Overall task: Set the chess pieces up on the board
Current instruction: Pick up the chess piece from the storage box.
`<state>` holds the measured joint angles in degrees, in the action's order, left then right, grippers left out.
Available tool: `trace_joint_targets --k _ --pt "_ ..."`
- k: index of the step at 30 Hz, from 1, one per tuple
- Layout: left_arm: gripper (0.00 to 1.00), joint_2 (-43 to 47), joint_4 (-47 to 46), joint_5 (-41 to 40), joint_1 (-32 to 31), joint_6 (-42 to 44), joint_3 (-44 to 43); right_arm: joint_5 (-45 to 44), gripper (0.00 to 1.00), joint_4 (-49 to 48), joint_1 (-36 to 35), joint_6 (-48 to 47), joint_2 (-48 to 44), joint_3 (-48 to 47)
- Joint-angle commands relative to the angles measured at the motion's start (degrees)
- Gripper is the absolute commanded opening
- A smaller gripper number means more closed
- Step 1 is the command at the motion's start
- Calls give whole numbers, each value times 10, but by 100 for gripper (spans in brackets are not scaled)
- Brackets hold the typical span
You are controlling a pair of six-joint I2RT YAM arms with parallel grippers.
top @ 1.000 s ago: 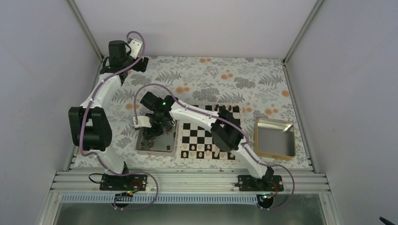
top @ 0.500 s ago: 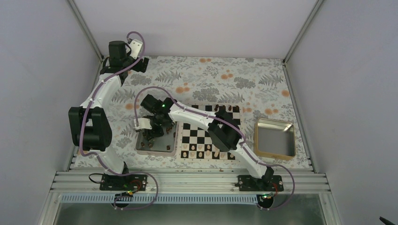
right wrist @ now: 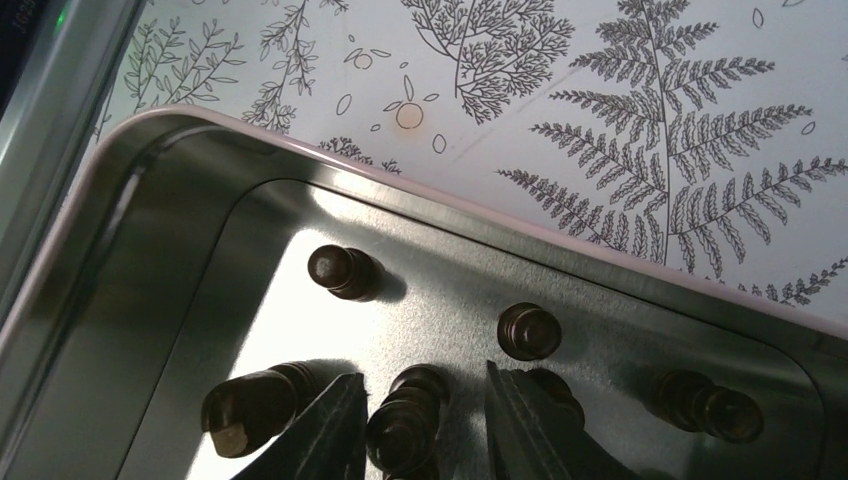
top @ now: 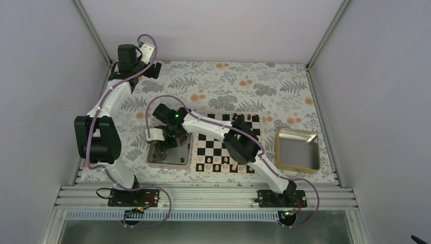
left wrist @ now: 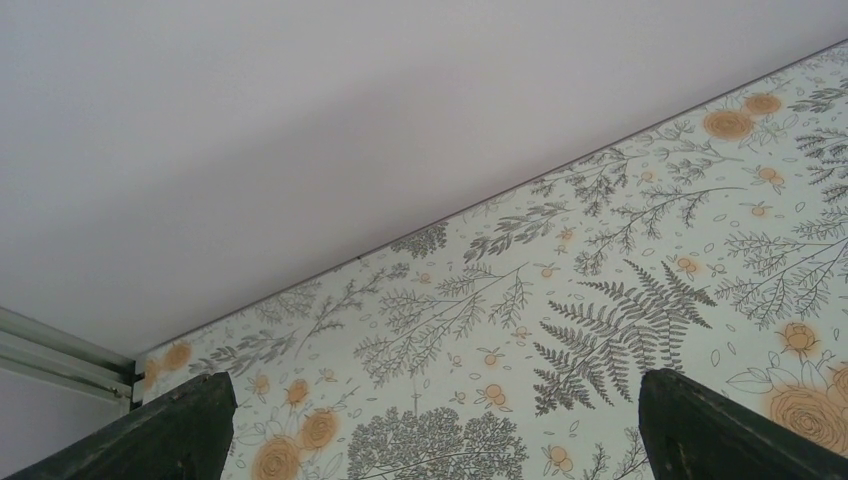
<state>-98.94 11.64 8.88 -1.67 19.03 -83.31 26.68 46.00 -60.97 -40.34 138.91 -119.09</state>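
Several dark brown chess pieces lie in a shiny metal tray (right wrist: 150, 250) left of the board (top: 219, 145). My right gripper (right wrist: 421, 372) reaches down into that tray (top: 173, 161), open, with its fingers either side of one toppled dark piece (right wrist: 408, 425). The left finger touches that piece and a gap shows beside the right finger. Loose pieces lie nearby (right wrist: 340, 270) (right wrist: 528, 330) (right wrist: 250, 405). A few dark pieces (top: 236, 117) stand on the board's far row. My left gripper (left wrist: 435, 390) hangs open over the cloth at the far left corner (top: 151, 68).
Pale cream pieces (top: 218, 165) stand along the board's near rows. A second metal tray (top: 298, 150) sits right of the board. A floral cloth (top: 228, 86) covers the table, with enclosure walls close on every side.
My right gripper's jaws have narrowed around the dark piece and the wrist has lowered toward the tray. The left arm has not moved.
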Motion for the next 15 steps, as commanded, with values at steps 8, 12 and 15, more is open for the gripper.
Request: trace_joint_targets --k 8,12,15 --pt "100 19 -16 12 0 -1 5 -3 15 -15 7 10 18 -1" --pt "100 18 -14 15 0 -2 4 -9 10 -9 12 10 6 -6" --pt "100 19 -15 13 0 -2 3 -2 9 7 25 12 -11 -19"
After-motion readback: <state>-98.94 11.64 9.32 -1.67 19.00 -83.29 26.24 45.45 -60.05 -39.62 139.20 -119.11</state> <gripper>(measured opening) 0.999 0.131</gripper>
